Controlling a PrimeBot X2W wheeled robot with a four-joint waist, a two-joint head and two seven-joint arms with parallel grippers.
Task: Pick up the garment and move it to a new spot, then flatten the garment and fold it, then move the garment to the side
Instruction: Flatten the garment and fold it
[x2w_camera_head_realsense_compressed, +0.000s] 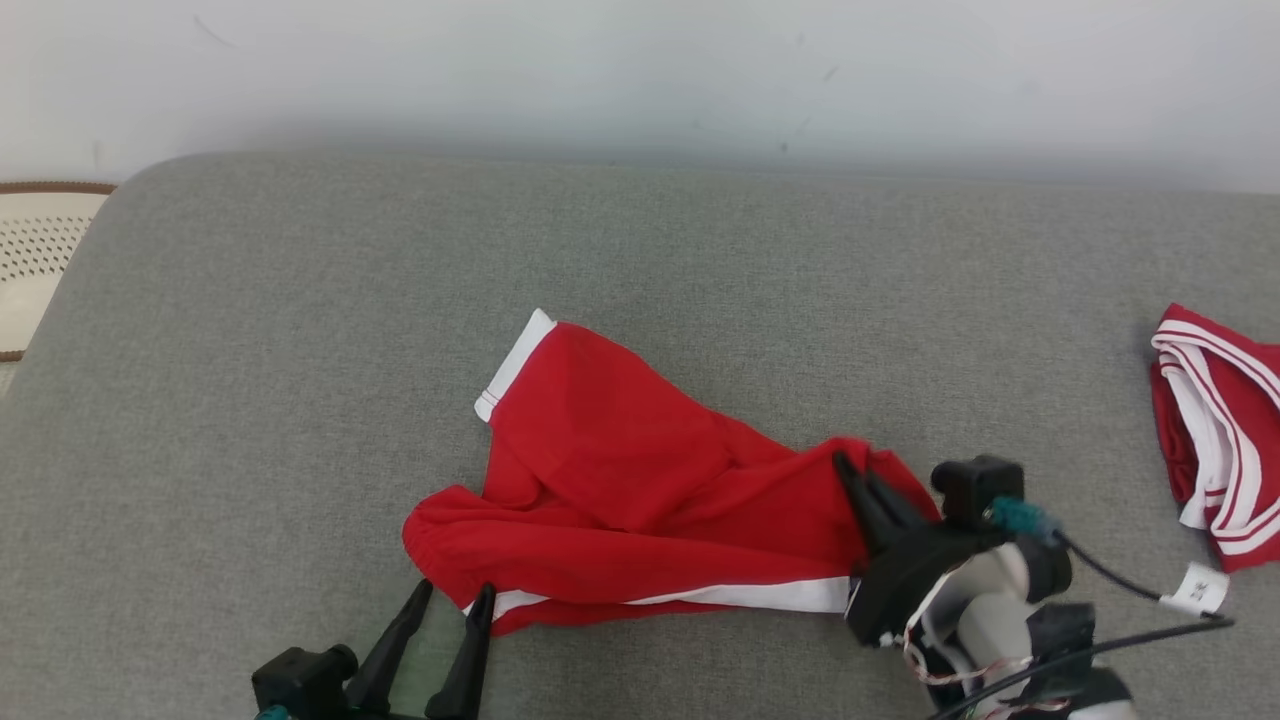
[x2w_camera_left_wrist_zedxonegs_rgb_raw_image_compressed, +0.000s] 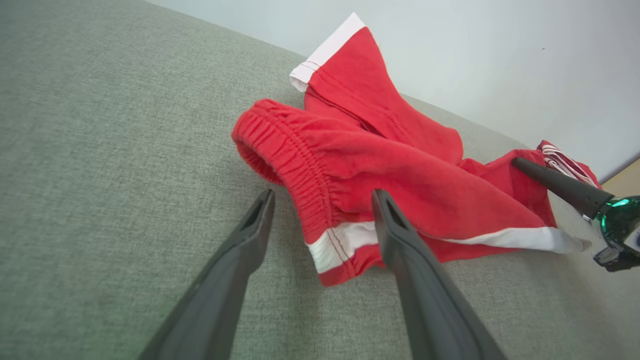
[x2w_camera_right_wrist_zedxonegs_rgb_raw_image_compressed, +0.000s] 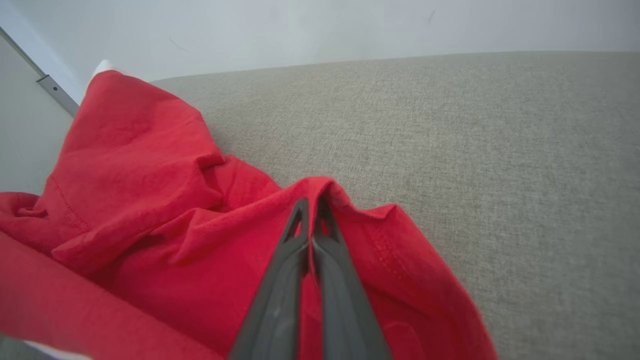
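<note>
We reckon the shorts (x2w_camera_head_realsense_compressed: 640, 480) soft and limp — right tool (x2w_camera_head_realsense_compressed: 855, 468) pinches a fold (x2w_camera_right_wrist_zedxonegs_rgb_raw_image_compressed: 325, 187), left tool (x2w_camera_head_realsense_compressed: 456, 588) gapes at the elastic waistband (x2w_camera_left_wrist_zedxonegs_rgb_raw_image_compressed: 300, 170), holding nothing.

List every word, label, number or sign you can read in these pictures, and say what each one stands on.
White tag on the black cable: faint dark marks, too small to read.
Red shorts: no print or label visible.
Striped red garment at the right edge of the head view: no lettering visible.
No text here is legible.
</note>
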